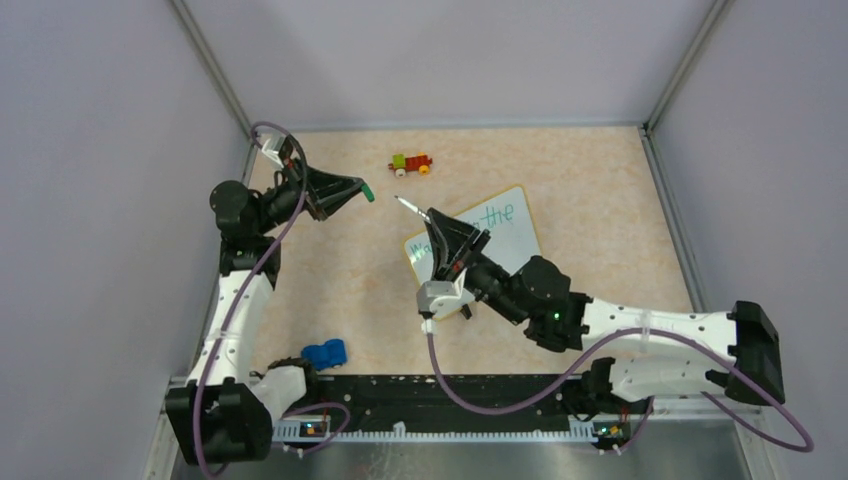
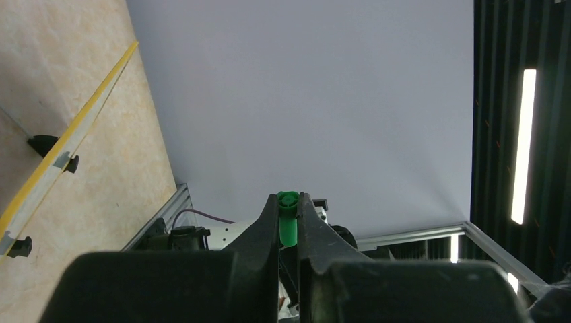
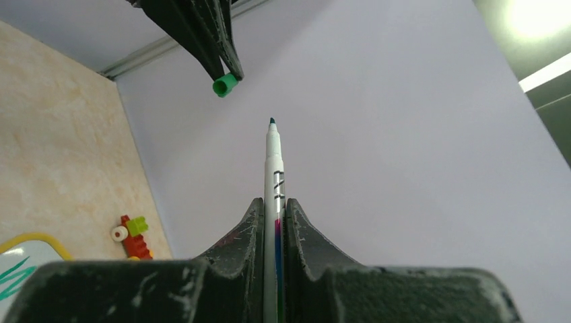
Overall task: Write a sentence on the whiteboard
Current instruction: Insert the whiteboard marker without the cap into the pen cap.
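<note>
We found the right gripper clamped on the marker, whose long axis ran straight out past the fingertips, tip bare. The left gripper was clamped on the green cap, which sat just ahead of that tip and off-axis to its left, apart from it. The whiteboard lay below and behind the right gripper. That gripper partly hid the sentence, which we could not read. We judged capping likely next.

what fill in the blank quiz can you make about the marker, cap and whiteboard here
The left tool is shut on a ____ cap.
The right tool is shut on the marker, which has no ____ on.
The whiteboard bearing the sentence has a thin ____ rim.
Missing: green; cap; yellow.
</note>
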{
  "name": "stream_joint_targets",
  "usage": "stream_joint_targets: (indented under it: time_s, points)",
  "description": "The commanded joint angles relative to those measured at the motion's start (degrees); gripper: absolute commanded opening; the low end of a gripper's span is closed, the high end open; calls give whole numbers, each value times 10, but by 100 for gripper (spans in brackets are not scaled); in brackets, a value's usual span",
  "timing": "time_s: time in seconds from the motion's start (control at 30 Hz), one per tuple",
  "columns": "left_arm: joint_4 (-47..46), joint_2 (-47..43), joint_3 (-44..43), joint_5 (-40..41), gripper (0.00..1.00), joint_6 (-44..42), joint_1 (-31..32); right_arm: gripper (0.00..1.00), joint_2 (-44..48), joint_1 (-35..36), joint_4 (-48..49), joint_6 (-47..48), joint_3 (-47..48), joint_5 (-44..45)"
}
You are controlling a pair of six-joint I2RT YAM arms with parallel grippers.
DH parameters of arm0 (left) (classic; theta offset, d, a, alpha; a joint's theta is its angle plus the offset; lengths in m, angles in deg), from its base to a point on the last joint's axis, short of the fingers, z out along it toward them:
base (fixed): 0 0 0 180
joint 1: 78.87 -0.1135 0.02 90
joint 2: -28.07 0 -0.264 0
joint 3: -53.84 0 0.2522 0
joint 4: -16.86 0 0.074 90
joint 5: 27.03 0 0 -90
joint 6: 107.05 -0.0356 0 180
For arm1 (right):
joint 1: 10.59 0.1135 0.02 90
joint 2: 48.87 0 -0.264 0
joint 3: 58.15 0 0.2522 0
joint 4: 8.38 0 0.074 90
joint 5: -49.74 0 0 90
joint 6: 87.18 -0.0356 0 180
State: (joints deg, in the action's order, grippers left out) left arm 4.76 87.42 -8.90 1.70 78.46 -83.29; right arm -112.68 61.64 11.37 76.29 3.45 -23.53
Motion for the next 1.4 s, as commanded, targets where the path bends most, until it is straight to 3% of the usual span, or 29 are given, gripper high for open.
stream_joint_targets:
  time_s: [0.0,0.2,0.5,0.77,0.97,1.37]
  points:
    - [-42,-14,-1,-17,0,-2,-2,0,-2,40,64,104,-18,23]
    - [-33,-17,-13,-18,0,-12,0,0,-32,77,75,158,-18,69]
    - [-40,-21,-12,-3,0,-8,0,0,-86,105,62,166,23,160]
    - [-30,-37,-7,45,0,-44,0,0,-116,108,129,181,27,198]
    - [122,-90,-26,112,0,-149,-1,0,-125,107,255,212,-12,172]
    - [98,-137,41,115,0,-86,-1,0,-160,107,327,298,-30,153]
